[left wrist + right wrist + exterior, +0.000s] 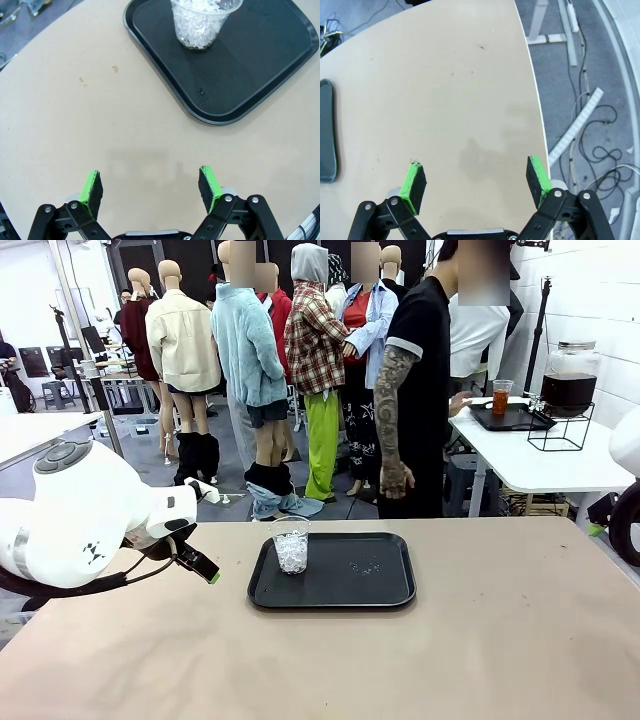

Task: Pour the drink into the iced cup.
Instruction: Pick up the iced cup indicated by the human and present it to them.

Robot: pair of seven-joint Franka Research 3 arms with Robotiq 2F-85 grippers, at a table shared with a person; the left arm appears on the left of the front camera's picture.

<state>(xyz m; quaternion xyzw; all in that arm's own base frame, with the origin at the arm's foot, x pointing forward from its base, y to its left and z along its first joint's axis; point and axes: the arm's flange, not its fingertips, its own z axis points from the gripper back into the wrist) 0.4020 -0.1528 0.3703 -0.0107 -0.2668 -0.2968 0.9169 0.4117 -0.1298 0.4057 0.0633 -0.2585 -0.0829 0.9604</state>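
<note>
1. Drink (501,400), orange-red, fills a clear cup on a second tray (515,422) on the white side table (545,468), well apart from both grippers. Beside it a glass jar (569,380) on a wire stand holds much darker liquid.
2. A person (415,390) stands next to that side table, at the far edge of the tan table (480,640). One hand seems to reach toward the cup, though it is too small to be sure.
3. The iced cup (291,545) (202,22), clear plastic and packed with white ice, stands upright on the left part of the black tray (385,590) (260,75) (a few droplets sit on the bare tray floor).
4. The left gripper (205,568) (150,181) has its jaws spread wide with nothing between the green pads (91,186). It hangs over bare tabletop, near the tray's corner but not touching it.
5. The right gripper (476,177) is likewise spread wide and holds nothing. It is above the table near its right edge, with cables on the floor beyond.
6. A small dark mark on the left arm (95,553) cannot be read at this size.
</note>
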